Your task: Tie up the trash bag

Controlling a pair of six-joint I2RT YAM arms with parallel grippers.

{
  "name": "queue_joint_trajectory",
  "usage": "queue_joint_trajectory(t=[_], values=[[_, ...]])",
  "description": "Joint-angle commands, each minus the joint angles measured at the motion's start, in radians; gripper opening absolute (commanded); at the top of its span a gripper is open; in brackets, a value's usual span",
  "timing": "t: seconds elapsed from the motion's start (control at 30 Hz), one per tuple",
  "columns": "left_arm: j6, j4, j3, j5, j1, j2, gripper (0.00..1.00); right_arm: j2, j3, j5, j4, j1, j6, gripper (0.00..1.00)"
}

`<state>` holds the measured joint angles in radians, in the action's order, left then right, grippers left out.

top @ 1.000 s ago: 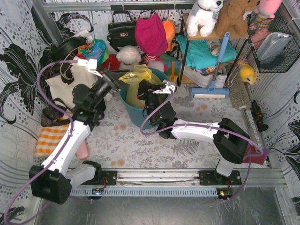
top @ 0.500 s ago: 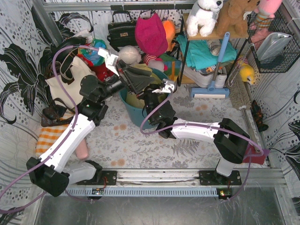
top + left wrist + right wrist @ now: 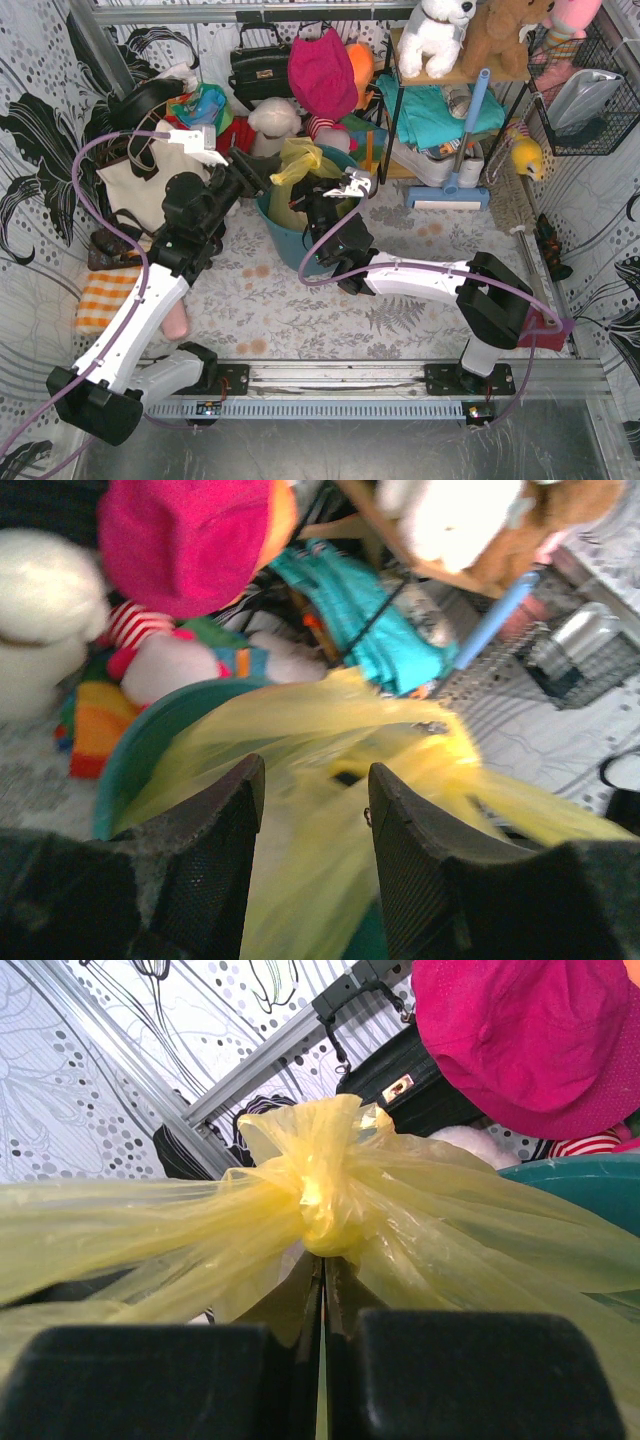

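The trash bag (image 3: 298, 160) is thin yellow plastic sitting in a teal bin (image 3: 283, 240) at the back middle. Its top is gathered into a knot (image 3: 320, 1210) with loose flaps spreading to both sides. My right gripper (image 3: 322, 1260) is shut on the plastic directly under that knot, and it stands over the bin's right side (image 3: 320, 197). My left gripper (image 3: 312, 775) is open, its two black fingers (image 3: 215, 850) apart, pointing at the blurred yellow bag (image 3: 330, 740) from the bin's left rim (image 3: 260, 172).
A cream tote (image 3: 140, 185) and a black handbag (image 3: 258, 65) sit behind the left arm. Plush toys and a pink hat (image 3: 322, 70) crowd behind the bin. A shelf (image 3: 440, 100) and a blue-handled mop (image 3: 458, 150) stand at the right. An orange checked cloth (image 3: 105, 300) lies left.
My left arm swung right over the bin half a second ago, covering the bag's top, and has pulled back left. Its jaws have widened slightly. The right gripper stayed shut in place.
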<state>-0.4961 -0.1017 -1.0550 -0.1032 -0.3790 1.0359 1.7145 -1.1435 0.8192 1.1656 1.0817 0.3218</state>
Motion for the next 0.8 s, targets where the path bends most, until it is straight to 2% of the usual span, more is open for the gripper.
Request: queue_joint_trajectory(t=[0.0,0.1,0.2,0.33,0.5,0.57,0.7,0.77], values=[[-0.068,-0.016,0.071,0.071,0.063,-0.066,0.56,-0.023,-0.026,-0.011,0.001,0.002,0.01,0.0],[-0.077,-0.031,0.085,0.035,0.08,-0.091,0.58,-0.022,-0.025,-0.011,0.0,0.003,0.015,0.0],[-0.109,-0.053,0.085,-0.094,0.091,-0.061,0.58,-0.022,-0.024,-0.012,-0.001,0.002,0.02,0.0],[-0.214,-0.191,0.145,-0.241,0.1,-0.026,0.58,-0.026,-0.019,-0.012,0.0,0.003,0.02,0.0],[-0.297,-0.343,0.186,-0.331,0.108,0.024,0.57,-0.029,-0.015,-0.018,-0.001,0.002,0.023,0.0],[-0.31,-0.361,0.187,-0.352,0.11,0.04,0.5,-0.031,-0.012,-0.014,0.002,0.003,0.02,0.0],[-0.32,-0.371,0.196,-0.384,0.109,0.044,0.26,-0.026,-0.011,-0.01,0.024,0.002,-0.005,0.0],[-0.315,-0.365,0.202,-0.399,0.109,0.029,0.17,-0.021,-0.012,-0.004,0.04,0.002,-0.022,0.0]])
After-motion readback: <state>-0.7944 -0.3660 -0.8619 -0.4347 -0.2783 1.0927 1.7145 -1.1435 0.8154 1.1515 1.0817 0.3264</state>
